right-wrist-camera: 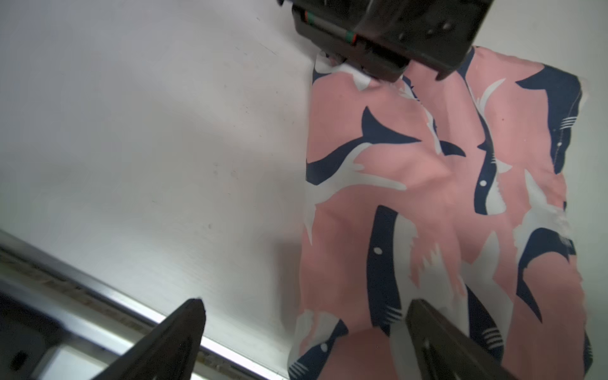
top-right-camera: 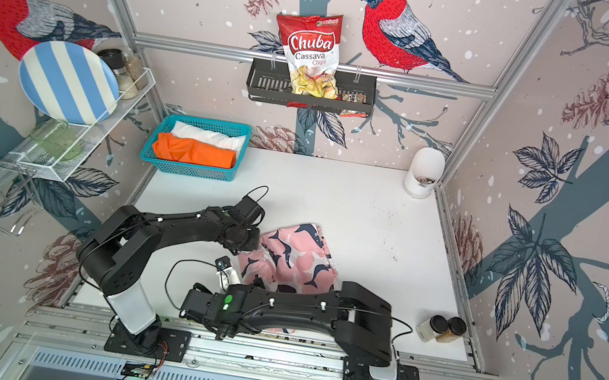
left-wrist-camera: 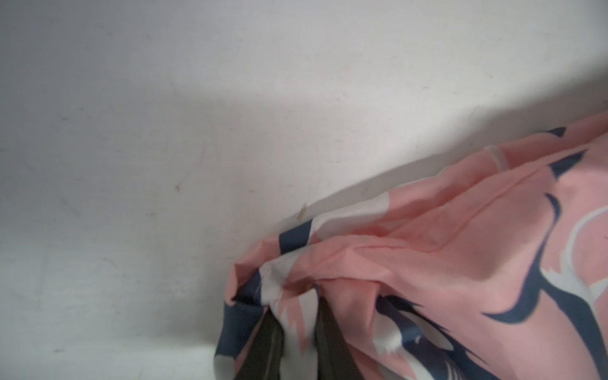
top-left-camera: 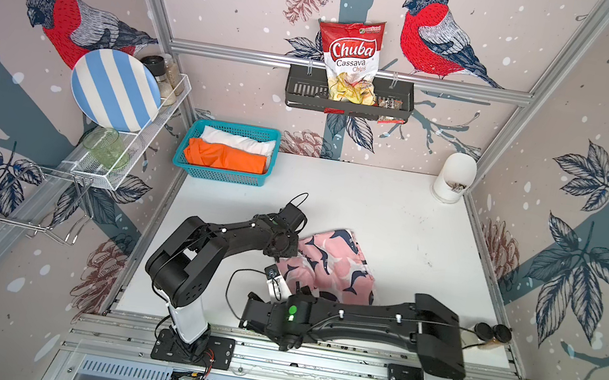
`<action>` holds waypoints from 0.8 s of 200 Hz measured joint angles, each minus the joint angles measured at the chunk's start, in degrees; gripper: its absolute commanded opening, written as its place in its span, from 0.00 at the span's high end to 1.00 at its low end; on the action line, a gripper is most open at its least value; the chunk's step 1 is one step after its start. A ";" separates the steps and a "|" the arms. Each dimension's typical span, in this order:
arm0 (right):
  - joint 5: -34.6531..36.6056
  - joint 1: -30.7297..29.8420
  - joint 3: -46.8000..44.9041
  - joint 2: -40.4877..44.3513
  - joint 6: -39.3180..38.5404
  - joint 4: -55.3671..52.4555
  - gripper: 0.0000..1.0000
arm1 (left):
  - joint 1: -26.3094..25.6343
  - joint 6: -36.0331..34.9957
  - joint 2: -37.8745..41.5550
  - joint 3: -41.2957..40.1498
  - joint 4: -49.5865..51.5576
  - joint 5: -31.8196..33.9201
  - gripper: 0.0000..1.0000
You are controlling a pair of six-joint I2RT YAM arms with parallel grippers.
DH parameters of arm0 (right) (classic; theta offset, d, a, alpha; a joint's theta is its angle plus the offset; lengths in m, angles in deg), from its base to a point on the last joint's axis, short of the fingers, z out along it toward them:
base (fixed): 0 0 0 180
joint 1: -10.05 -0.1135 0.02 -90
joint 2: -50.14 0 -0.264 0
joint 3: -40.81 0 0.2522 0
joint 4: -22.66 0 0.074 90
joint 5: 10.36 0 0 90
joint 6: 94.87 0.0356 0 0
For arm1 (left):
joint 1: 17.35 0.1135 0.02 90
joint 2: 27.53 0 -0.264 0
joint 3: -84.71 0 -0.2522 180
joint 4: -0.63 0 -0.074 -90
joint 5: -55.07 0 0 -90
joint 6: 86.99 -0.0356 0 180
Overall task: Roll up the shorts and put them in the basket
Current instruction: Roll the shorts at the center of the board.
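Pinches pink shorts [top-left-camera: 332, 264] at corner nearest teal basket [top-left-camera: 221, 176] with left gripper [left-wrist-camera: 296, 316], hangs right gripper [right-wrist-camera: 306, 302] fully spread, empty, over corner farther from basket, long axis joining the 2.

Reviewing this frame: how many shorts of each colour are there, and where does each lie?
white shorts, in the teal basket: 1
orange shorts, in the same basket: 1
pink shorts with navy-and-white sharks, on the table: 1
Total: 3
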State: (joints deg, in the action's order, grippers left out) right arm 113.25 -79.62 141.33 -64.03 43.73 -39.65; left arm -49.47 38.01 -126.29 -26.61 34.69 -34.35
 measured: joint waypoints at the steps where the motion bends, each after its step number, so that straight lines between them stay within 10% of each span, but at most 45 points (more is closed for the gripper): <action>1: 0.11 -0.02 0.20 -0.31 0.04 -0.28 0.00 | 0.02 -0.09 0.00 -0.02 -0.11 -0.04 0.80; 45: 4.94 0.26 1.75 -9.11 1.70 -9.38 0.02 | 0.83 -0.94 0.48 -0.92 -1.46 -1.33 0.80; 127: 5.84 3.80 -15.37 -0.20 -5.46 -1.99 0.90 | 5.33 -0.85 8.81 -11.80 -7.89 -4.92 0.79; 160: -6.88 6.97 -22.40 8.55 -14.64 10.58 1.00 | 7.06 -0.42 13.86 -13.75 -2.69 -3.48 0.56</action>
State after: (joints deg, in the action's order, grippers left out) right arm 106.36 -72.65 118.93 -55.48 29.08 -29.07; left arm -42.41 37.60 -112.43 -40.36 32.00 -37.83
